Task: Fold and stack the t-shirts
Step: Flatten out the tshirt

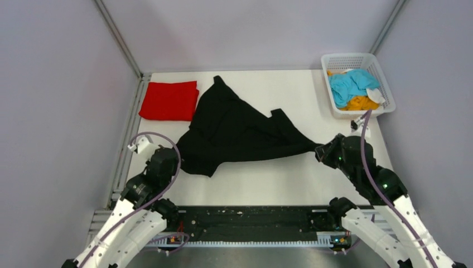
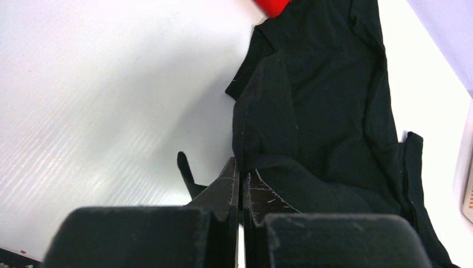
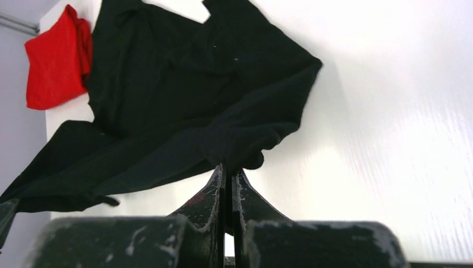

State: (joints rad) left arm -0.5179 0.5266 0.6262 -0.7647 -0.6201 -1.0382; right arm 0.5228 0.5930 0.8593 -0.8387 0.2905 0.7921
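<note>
Black t-shirt (image 1: 234, 131), edges out of sight inside left tool (image 2: 241, 164) and right tool (image 3: 227, 168).

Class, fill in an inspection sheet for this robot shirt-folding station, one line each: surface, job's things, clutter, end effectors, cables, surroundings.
Surface: white table, smooth, no stains seen.
Job's things: black t-shirt unfolded, pulled across the middle; red t-shirt folded at the far left; light blue t-shirt and orange t-shirt bunched in the white mesh basket at the far right.
Clutter: nothing seen.
End effectors: left end effector shut on the black t-shirt's near-left edge; right end effector shut on its right end.
Cables: left purple cable loops over its arm; right purple cable runs close to the basket.
Surroundings: pale walls, metal frame posts.
</note>
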